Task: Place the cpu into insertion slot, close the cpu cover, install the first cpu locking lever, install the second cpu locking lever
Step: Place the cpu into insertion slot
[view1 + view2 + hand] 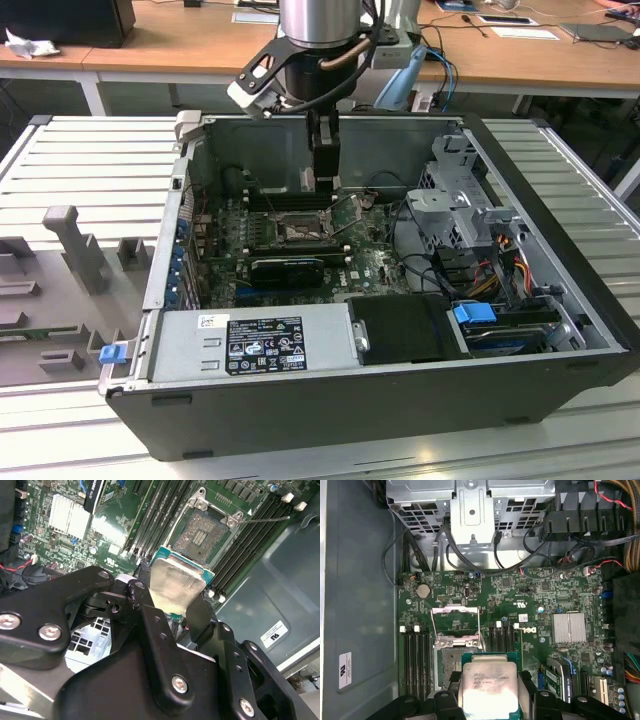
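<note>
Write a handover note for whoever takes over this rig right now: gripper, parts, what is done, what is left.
The gripper is inside the open computer case, its jaws shut on the cpu, which hangs above the motherboard and clear of it.
The insertion slot is bare, with nothing seated in it.
The cpu cover is flipped open beside the slot.
One locking lever is swung out, unlatched.
Done: cpu picked up and brought close to the slot.
Left: cpu not yet seated, cover not closed, neither lever latched.
</note>
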